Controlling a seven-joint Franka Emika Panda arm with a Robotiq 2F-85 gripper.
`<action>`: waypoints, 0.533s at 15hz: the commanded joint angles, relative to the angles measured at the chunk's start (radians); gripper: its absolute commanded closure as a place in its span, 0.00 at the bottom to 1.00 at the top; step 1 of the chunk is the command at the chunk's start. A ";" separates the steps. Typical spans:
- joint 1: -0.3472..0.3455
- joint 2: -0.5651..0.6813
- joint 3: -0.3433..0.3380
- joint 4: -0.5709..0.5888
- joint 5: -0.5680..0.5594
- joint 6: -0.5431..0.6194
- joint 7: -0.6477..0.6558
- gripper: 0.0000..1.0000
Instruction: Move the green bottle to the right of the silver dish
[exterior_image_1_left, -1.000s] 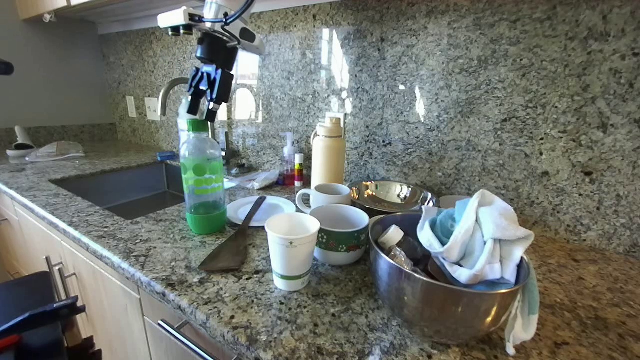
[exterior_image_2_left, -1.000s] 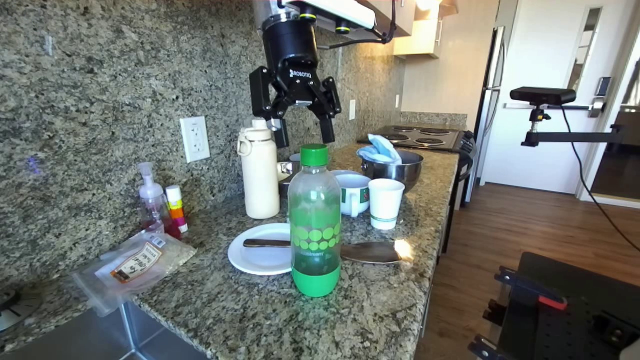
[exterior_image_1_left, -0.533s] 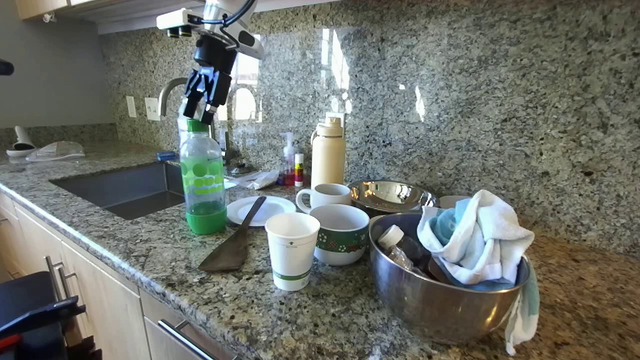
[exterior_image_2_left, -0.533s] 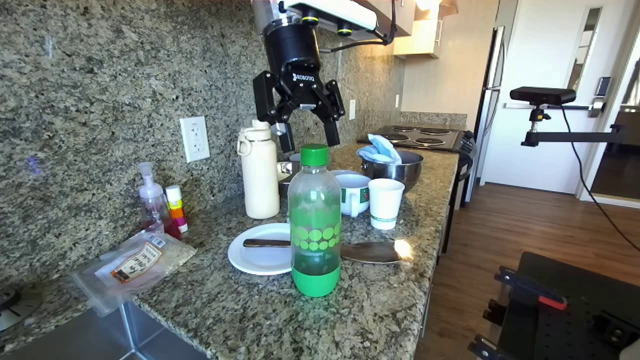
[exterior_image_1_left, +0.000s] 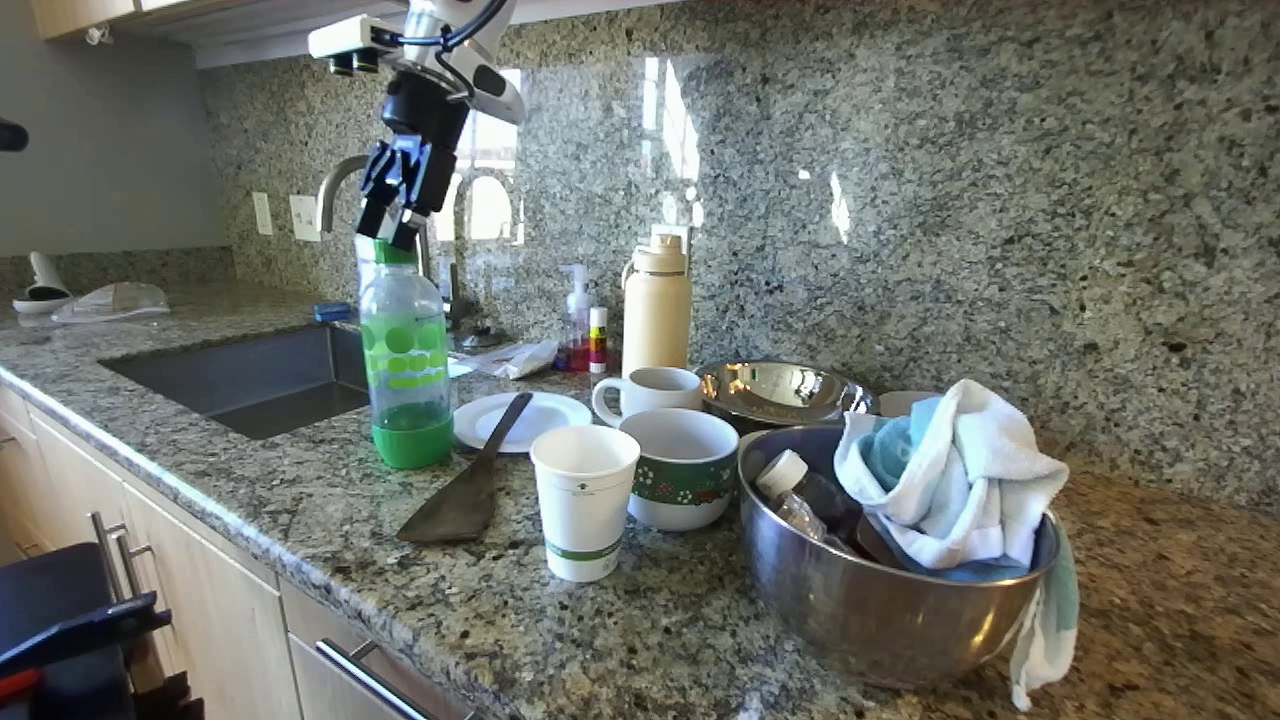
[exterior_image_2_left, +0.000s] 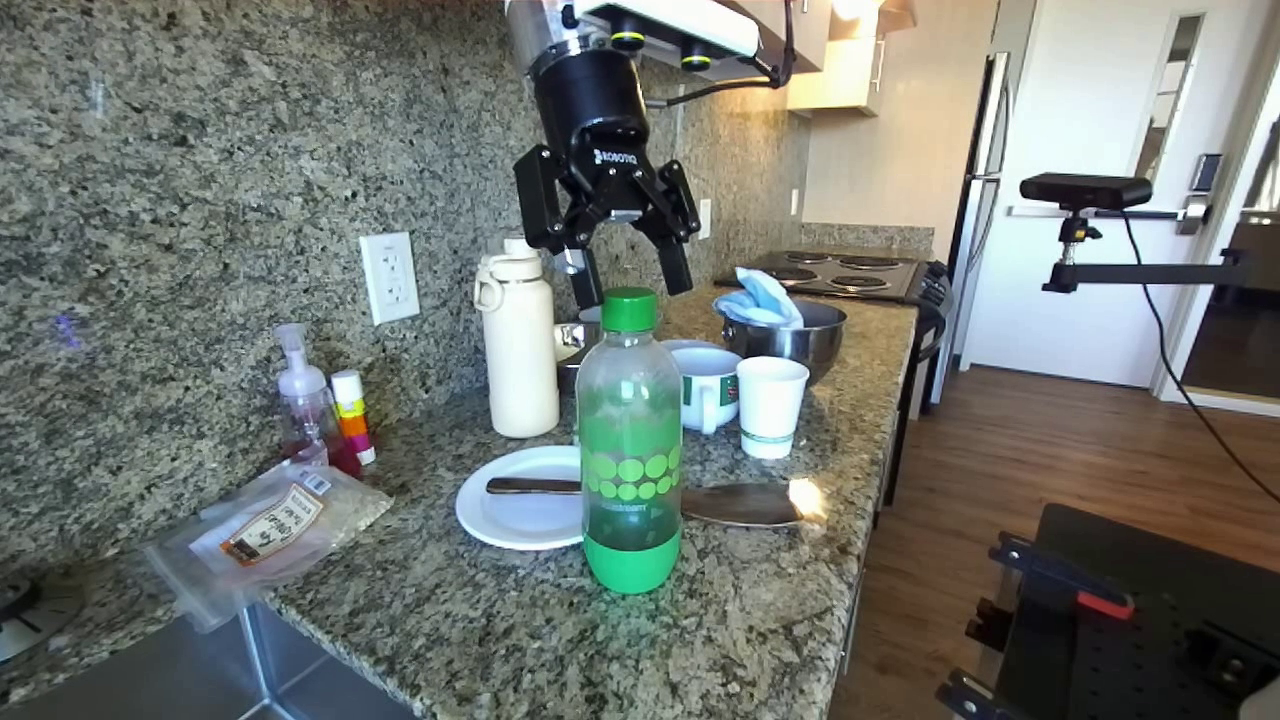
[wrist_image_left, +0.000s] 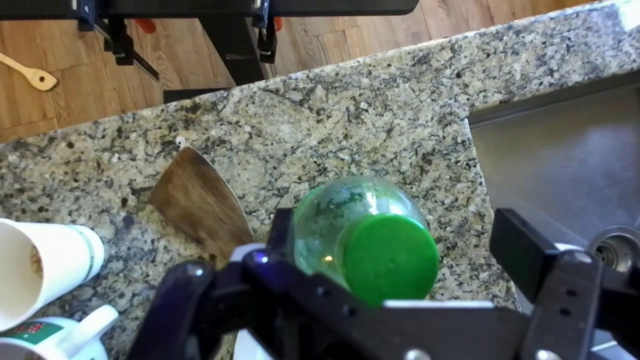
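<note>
The green bottle (exterior_image_1_left: 408, 345) stands upright on the counter near the sink. It is clear with green liquid, green dots, and a green cap and base; it also shows in an exterior view (exterior_image_2_left: 630, 440). The silver dish (exterior_image_1_left: 870, 610), a deep steel bowl holding a towel and other items, stands at the counter's far end in an exterior view (exterior_image_2_left: 800, 345); it is out of the wrist view. My gripper (exterior_image_1_left: 388, 230) is open and empty, fingers pointing down around cap height. In the wrist view the bottle's cap (wrist_image_left: 392, 257) shows between the open fingers (wrist_image_left: 400, 240).
A wooden spatula (exterior_image_1_left: 465, 500) lies partly on a white plate (exterior_image_1_left: 545, 425) beside the bottle. A paper cup (exterior_image_1_left: 585, 510), mugs (exterior_image_1_left: 680, 470), a cream bottle (exterior_image_1_left: 657, 310) and a shallow steel bowl (exterior_image_1_left: 780, 390) stand between bottle and dish. The sink (exterior_image_1_left: 270, 375) is close by.
My gripper has moved down and toward the bottle, its fingertips now at about cap height. It stays open. The bottle and dish have not moved.
</note>
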 joint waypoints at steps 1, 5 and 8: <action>0.006 0.005 0.000 0.011 -0.002 -0.038 0.017 0.00; 0.012 0.012 0.004 0.007 0.002 -0.037 0.013 0.00; 0.018 0.017 0.005 0.004 0.002 -0.034 0.014 0.00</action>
